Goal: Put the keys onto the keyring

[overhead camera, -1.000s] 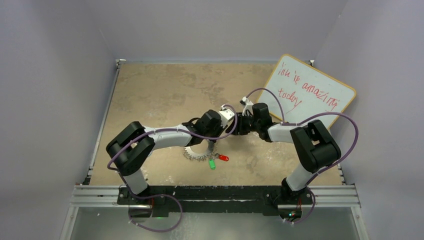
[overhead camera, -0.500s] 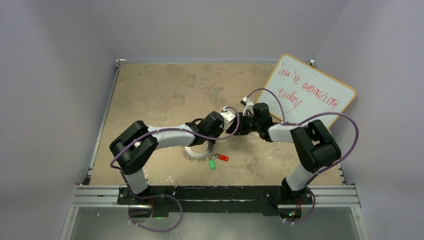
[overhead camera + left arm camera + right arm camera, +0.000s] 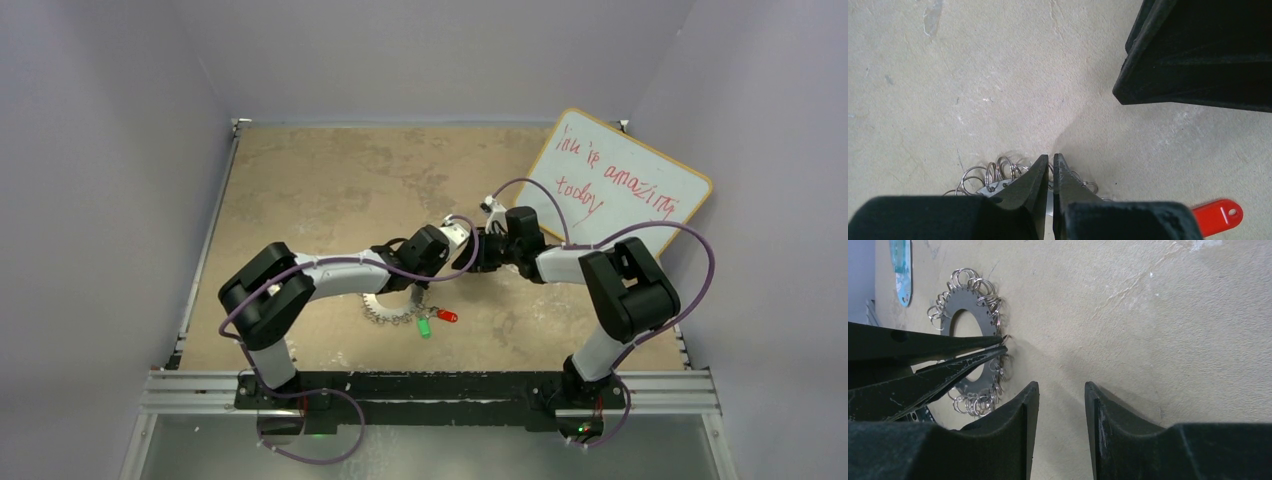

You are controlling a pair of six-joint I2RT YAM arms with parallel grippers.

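Where the table (image 3: 320, 180) lies closest to the arm bases, the keys rest flat on it. The green key (image 3: 424, 327) is nearest and the red key (image 3: 446, 316) just beside it, both to the near right of the left gripper (image 3: 1051, 159). Their metal ends reach the fringe of small loops on the keyring (image 3: 968, 297); whether they are hooked into a loop or merely lie against it cannot be told from above. The keyring lies flat directly under the left gripper, its wide centre open. The left gripper comes down on the rim (the side facing the other arm), its two black fingers drawn together to a thin slit and pinching the edge of the keyring among the loops. Just beyond and to the right of it, the right gripper (image 3: 1061, 385) points at the same rim with its jaws parted, bare table showing in the gap and nothing held. Past the keyring, on the side away from the right gripper, a clear bluish plastic piece (image 3: 900, 270) lies on the table. Well beyond the right gripper, a whiteboard (image 3: 620, 185) with red handwriting leans at the far right corner.
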